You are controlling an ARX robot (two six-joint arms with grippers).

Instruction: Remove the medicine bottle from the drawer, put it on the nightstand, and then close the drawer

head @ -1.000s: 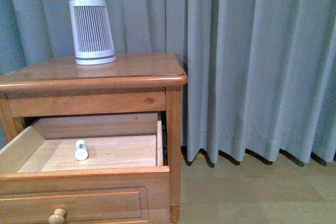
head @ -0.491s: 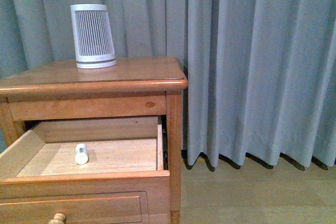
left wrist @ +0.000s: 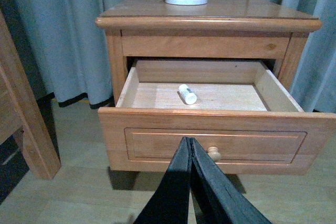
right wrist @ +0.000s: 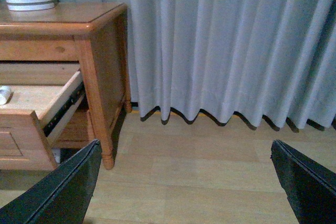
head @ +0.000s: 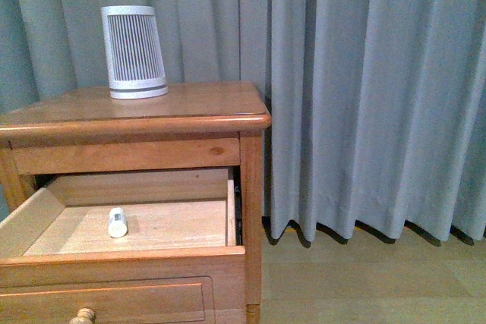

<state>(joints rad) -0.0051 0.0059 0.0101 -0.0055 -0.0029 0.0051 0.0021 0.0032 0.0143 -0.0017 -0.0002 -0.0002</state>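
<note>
The medicine bottle [head: 117,221] is a tiny white cylinder lying on its side on the floor of the open upper drawer [head: 129,263] of the honey-brown nightstand [head: 137,108]. It also shows in the left wrist view [left wrist: 187,94] and at the edge of the right wrist view [right wrist: 4,94]. My left gripper [left wrist: 189,141] is shut and empty, in front of the drawer front, well short of its round knob [left wrist: 213,153]. My right gripper [right wrist: 185,148] is open and empty over the floor to the right of the nightstand. Neither arm shows in the front view.
A white ribbed tapered device [head: 135,52] stands at the back of the nightstand top. Grey curtains [head: 364,96] hang behind and to the right. A plain wooden bed frame post [left wrist: 26,114] stands left of the nightstand. Pale wood floor [right wrist: 199,182] lies on the right.
The front view has shifted slightly, so the nightstand sits a little lower in frame than a second ago. The bottle and drawer have not moved.
</note>
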